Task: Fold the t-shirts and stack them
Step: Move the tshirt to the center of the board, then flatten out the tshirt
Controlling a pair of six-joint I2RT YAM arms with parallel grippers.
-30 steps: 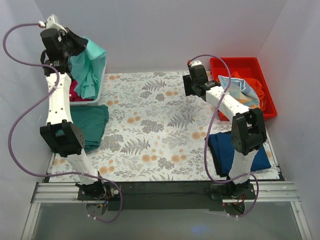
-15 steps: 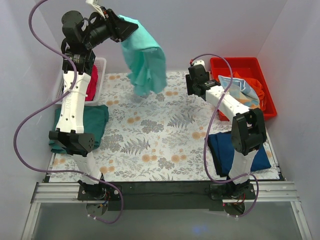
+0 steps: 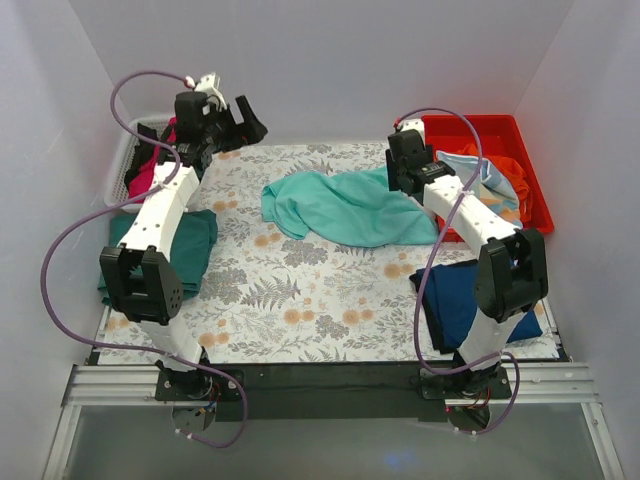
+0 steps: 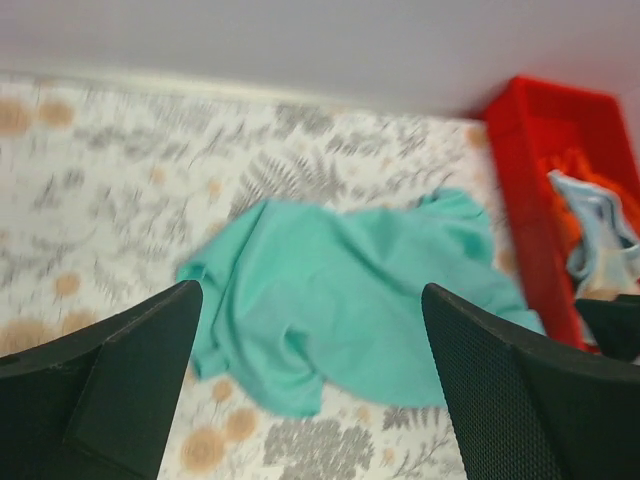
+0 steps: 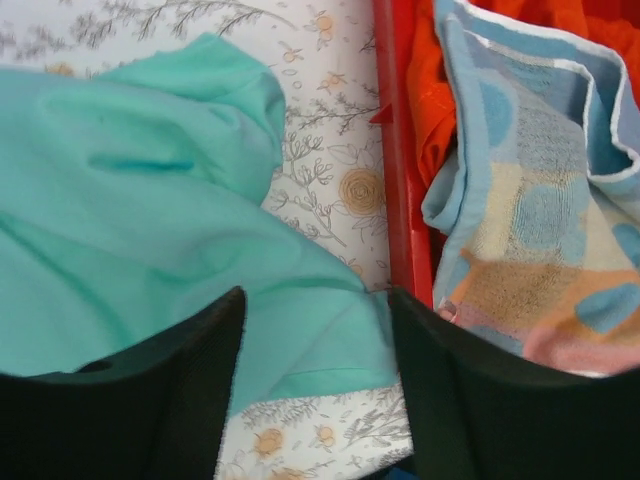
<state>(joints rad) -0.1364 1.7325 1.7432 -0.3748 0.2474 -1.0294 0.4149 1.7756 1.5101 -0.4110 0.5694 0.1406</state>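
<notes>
Finding one: the mint t-shirt [image 3: 345,207] lies crumpled on the far middle of the floral cover [image 3: 300,290]. Its right end is just beside the red bin [image 3: 480,120].

Handling, in my judgement: it is light, limp cloth that is not fragile and will sag and bunch wherever it is unsupported. I would take it at two outer edge points, one per arm, such as hem corners or shoulders. The folds hide which edge is which.

Finding two: the left gripper [image 3: 240,118] stands raised at the far left, with its jaws spread wide and nothing between them. The shirt is well apart from it, below and to its right.

Finding three: the right gripper [image 5: 315,300] hangs over the shirt's right end. Its jaws are parted and cloth shows beneath the gap. I cannot tell whether the fingers touch the cloth, and I see no pinch.
</notes>
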